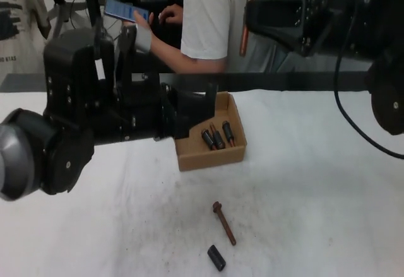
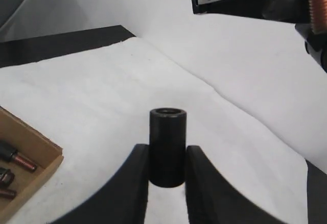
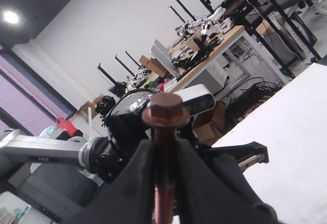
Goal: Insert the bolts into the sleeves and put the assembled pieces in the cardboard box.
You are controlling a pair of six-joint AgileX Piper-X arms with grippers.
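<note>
Pinching black sleeve upright in L gripper, fingers narrow & pressed on its lower half, open end up, top half clear above the tips. Hovering w/ it in front of far left part of cardboard box, as seen from high cam. Clamped in R gripper: shank of copper bolt, hex head up, just above the fingertips. From high cam, raised well above box & beyond its far right corner. Inside box, toward its right side: 3 assembled pcs side by side, black sleeves w/ copper ends sticking out. On near side of box, well apart from it: loose bolt lying flat on cloth, head end toward box. Just beyond its tip, farther from box: loose sleeve on its side, small gap btwn the two. Both loose pcs well apart from either gripper.
</note>
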